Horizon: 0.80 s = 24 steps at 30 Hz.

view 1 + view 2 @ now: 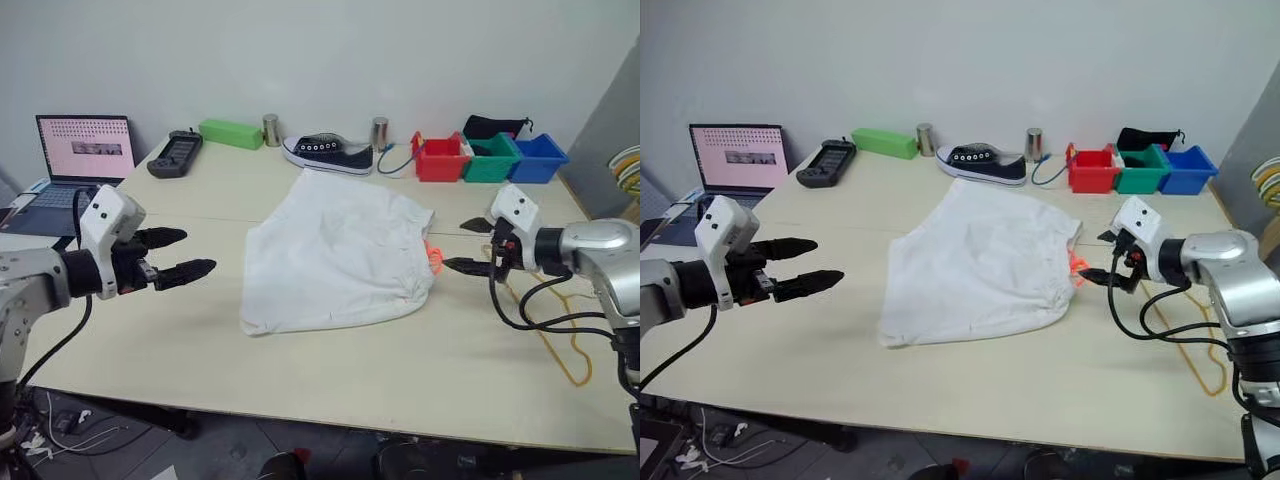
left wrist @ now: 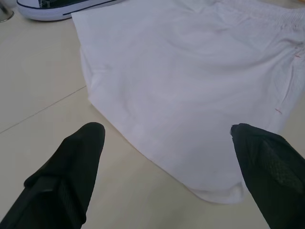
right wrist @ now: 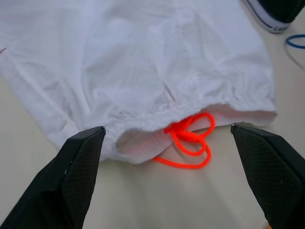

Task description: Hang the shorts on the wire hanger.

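Near the middle of a pale wooden surface (image 1: 150, 330) lie one pair of white shorts (image 1: 335, 250), spread flat. Their long axis runs diagonally from the far edge toward the near edge, and the gathered waistband faces the right edge, where an orange-red drawstring (image 3: 190, 138) spills out in loops.

One left end effector (image 1: 170, 255) hovers over the left part of the surface, released, its two black fingers spread wide and pointing toward the shorts, well apart from them. One right end effector (image 1: 472, 246) hovers near the right edge, also released with fingers spread, just beside the waistband and drawstring without touching them.

One thin yellowish wire hanger (image 1: 572, 352) lies flat near the right edge, partly behind the right arm's cables.

Along the far edge sit one dark sneaker (image 1: 327, 153) with a white sole, two small metal cylinders (image 1: 271, 129), one green block (image 1: 231, 133), one black handheld device (image 1: 176, 154), and three bins (image 1: 490, 158): red, green, blue. One open laptop (image 1: 80, 160) stands past the far left corner.

From the right wrist view, the waistband opening and drawstring loops show up close, framed between the fingers. From the left wrist view, a hem corner of the shorts and the sneaker's sole appear
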Tool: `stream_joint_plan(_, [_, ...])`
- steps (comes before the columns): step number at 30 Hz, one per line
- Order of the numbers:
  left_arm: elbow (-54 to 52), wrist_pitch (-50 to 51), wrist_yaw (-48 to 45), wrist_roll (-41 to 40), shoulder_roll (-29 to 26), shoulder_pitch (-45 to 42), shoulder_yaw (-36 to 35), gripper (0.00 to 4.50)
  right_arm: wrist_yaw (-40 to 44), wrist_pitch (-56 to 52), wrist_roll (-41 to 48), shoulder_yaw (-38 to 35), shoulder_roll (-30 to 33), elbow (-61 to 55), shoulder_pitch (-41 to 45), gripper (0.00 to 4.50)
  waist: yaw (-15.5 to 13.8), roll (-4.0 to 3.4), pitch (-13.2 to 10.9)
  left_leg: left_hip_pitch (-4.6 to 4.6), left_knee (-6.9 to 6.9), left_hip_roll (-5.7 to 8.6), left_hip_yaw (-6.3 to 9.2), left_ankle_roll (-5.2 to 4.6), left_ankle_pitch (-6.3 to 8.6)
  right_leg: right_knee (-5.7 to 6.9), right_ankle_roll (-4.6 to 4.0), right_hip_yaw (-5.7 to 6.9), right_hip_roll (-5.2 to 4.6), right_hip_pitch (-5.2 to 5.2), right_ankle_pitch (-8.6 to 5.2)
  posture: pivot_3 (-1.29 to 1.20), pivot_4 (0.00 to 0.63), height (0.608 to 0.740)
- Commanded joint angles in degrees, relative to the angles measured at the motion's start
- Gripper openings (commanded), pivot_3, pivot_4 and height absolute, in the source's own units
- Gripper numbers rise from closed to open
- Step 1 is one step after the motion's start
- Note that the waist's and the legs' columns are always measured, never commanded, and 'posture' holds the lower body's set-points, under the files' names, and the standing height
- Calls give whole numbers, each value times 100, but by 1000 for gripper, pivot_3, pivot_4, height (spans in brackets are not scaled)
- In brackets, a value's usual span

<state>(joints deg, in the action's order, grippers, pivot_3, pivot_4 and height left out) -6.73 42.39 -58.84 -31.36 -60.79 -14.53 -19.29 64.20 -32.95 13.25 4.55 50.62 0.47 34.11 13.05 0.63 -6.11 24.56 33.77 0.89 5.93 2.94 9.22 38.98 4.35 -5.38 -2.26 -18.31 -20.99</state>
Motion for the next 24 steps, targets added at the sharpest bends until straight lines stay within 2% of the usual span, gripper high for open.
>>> stream_joint_plan(1, [118,-346,-71,137,-108,-181,-9,4500,58,233,-55,-3,23,87,183,4476,23,1,0,2,0,-2,-2,0,0,0,0,1,0,0,0,-208,0,740])
stream_joint_plan(10, [200,-568,-85,119,52,-188,18,4500,-103,225,-166,-26,-12,202,149,4476,140,1,2,17,15,-14,-2,1,-1,13,1,8,9,3,1,-224,0,740])
stream_joint_plan(15, [-32,-573,-114,-12,219,-422,255,4500,-773,-148,-439,-200,38,308,7,4476,141,4,6,16,21,-14,-2,1,-1,16,1,8,10,3,1,-238,3,740])
stream_joint_plan(18, [-398,-523,-102,-114,459,-710,605,4500,-1172,-674,-509,-436,180,222,-265,4476,115,13,12,17,28,-12,3,1,-2,15,2,13,9,5,2,-260,9,740])
stream_joint_plan(20, [-662,-532,-97,-126,784,-1079,1088,4500,-1424,-1203,-576,-660,375,70,-591,4476,98,12,12,18,30,-9,3,1,-2,14,3,13,7,9,3,-274,13,740])
stream_joint_plan(24, [-827,-605,-183,-18,1370,-1700,1846,4500,-1546,-1773,-605,-859,797,26,-1085,4476,123,8,14,23,45,5,-2,0,-2,14,3,16,6,30,2,-316,25,740])
